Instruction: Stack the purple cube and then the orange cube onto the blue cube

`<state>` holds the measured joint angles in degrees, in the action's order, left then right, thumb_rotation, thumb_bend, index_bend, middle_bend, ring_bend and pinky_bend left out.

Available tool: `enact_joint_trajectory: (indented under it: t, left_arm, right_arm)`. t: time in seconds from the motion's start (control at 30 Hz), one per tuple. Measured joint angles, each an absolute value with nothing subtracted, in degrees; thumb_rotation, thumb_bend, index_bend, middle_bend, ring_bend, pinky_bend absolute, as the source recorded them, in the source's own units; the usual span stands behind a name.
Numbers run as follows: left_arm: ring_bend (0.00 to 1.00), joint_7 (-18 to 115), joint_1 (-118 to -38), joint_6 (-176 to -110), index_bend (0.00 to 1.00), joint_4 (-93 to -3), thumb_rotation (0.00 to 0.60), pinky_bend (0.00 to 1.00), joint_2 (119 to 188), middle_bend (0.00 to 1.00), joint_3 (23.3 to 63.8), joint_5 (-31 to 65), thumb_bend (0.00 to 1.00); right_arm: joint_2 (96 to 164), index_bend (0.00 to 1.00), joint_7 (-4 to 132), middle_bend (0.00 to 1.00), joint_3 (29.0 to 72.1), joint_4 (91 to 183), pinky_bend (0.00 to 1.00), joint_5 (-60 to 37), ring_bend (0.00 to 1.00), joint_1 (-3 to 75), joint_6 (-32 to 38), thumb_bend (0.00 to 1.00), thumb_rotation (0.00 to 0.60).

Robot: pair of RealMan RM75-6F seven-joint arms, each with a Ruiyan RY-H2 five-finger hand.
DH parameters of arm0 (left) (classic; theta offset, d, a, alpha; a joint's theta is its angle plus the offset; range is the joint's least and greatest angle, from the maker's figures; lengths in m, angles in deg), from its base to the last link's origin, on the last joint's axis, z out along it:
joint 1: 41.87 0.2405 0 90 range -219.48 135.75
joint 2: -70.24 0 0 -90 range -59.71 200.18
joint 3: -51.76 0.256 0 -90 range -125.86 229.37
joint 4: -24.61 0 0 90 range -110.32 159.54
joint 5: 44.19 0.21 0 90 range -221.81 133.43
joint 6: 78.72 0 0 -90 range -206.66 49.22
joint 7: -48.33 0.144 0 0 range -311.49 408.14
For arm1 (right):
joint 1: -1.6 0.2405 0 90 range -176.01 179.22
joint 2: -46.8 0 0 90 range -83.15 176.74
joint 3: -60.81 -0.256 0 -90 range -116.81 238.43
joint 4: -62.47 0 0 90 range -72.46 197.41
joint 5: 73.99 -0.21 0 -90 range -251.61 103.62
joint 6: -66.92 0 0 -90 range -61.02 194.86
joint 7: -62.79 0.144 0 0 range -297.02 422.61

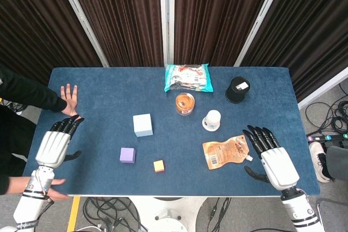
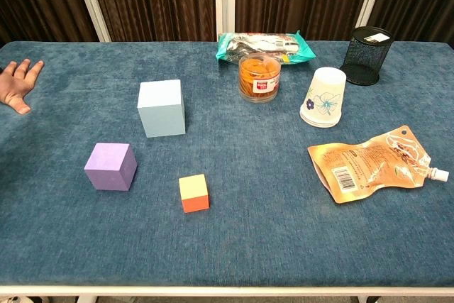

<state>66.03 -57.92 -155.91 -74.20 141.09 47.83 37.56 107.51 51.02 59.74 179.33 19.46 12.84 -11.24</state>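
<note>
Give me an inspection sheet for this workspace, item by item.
Surface: blue cloth table.
Job's things: blue cube, purple cube, orange cube, all apart, unstacked.
Clutter: snack bag, clear jar, upside-down paper cup, orange pouch, black mesh holder.
Hands: left hand and right hand open, holding nothing.
Cables: on the floor under the front edge and at right.
Surroundings: dark curtains; a person's hand on the table.
</note>
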Motion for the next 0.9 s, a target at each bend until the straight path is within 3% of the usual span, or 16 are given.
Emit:
enact_joint_trajectory:
  t: [0.9]
  left_arm:
    - [0.18,66.5,-58.1,-155.7,0.19,-75.0,0.6,0.25,141.1,0.23,48.3,38.3,0.09]
  right_arm:
    - [107.3,0.0,51.5,0.02,59.7,179.4,0.0,19.6,0.0,12.8,-11.3,0.13,0.6]
